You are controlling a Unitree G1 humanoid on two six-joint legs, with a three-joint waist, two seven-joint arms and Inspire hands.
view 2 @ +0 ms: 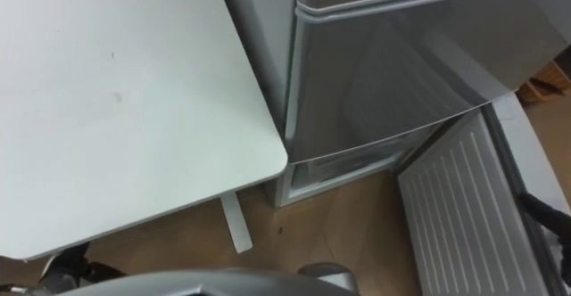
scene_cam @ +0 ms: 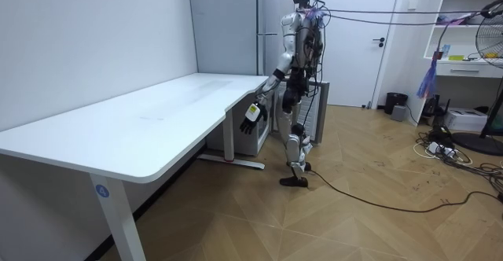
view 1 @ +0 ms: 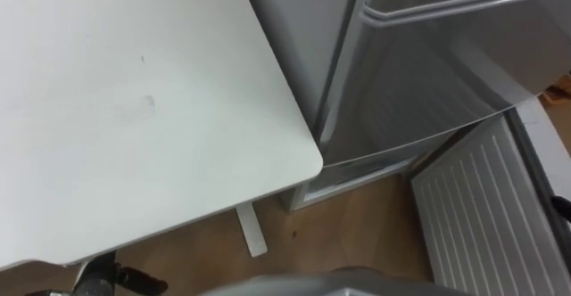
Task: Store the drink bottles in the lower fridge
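The robot is standing on the wooden floor (scene_cam: 259,214) at the far end of the white table (scene_cam: 141,119), between the tabletop's corner and the fridge (view 1: 428,82), with one leg set behind the other.

The room view is showing the left hand (scene_cam: 253,113) hanging just off the tabletop's end edge. Its fingers are drooping loosely and holding nothing. In the eye views that hand is appearing as no more than a dark shape at the lower left, below the tabletop's near edge.

The eye views are looking steeply down. The tabletop's rounded corner is lying just beside the fridge, and the table's white foot (view 1: 250,229) is resting on the floor below that corner. The lower fridge (view 1: 357,169) is standing open. Its door (view 1: 473,211) is swung out to the robot's right, with the ribbed white inner side facing the camera. In the room view this door is showing as a pale panel beside the robot's legs.

A dark shape at the right edge of the eye views, over the open door, may be the right hand (view 2: 546,211). The right hand is open.

Where the drinks are cannot be told.

The room view is also taking in a fan (scene_cam: 491,49) well apart from the table.
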